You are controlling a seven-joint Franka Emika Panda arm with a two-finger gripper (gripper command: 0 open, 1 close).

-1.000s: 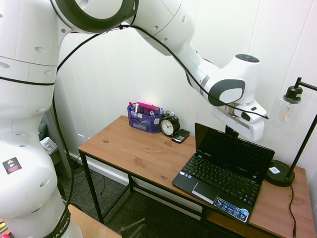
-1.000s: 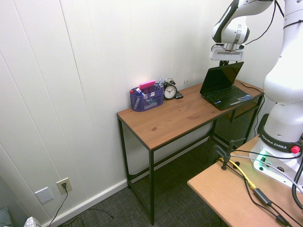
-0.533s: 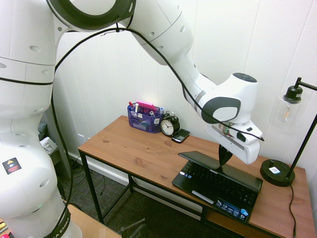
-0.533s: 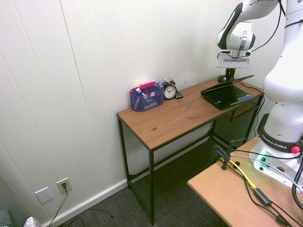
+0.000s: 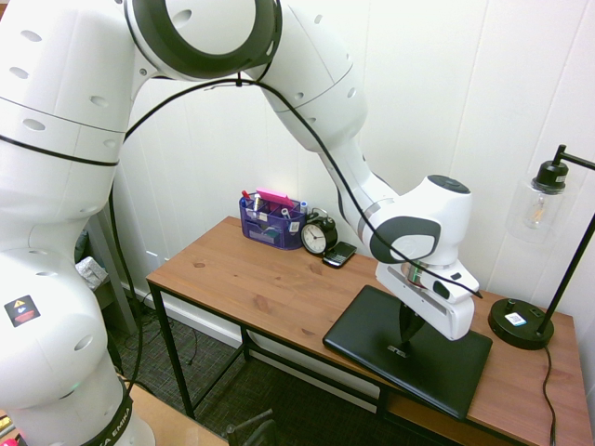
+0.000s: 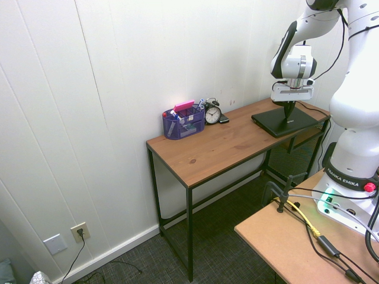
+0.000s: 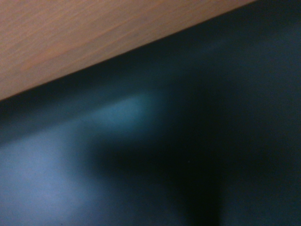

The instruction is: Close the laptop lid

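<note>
The laptop lid (image 5: 372, 330) lies flat on its base, matte black with a small logo, at the right end of the wooden desk (image 5: 251, 279). My gripper (image 5: 405, 344) is shut and points straight down, its tip pressing on the middle of the lid. From the other side, the laptop lid (image 6: 275, 121) is flat too, with the gripper (image 6: 288, 119) standing on it. The wrist view is filled by the blurred dark lid (image 7: 117, 155) and a strip of desk wood (image 7: 94, 37).
A purple pen organiser (image 5: 271, 223), a black alarm clock (image 5: 318, 234) and a small phone (image 5: 339, 254) stand along the wall behind. A black desk lamp (image 5: 544, 269) stands just right of the laptop. The left half of the desk is bare wood in front of the organiser, clock and phone.
The lid has swung from upright, through half shut, to flat on the base. My gripper came down and forward with it, from behind its top edge to its middle.
</note>
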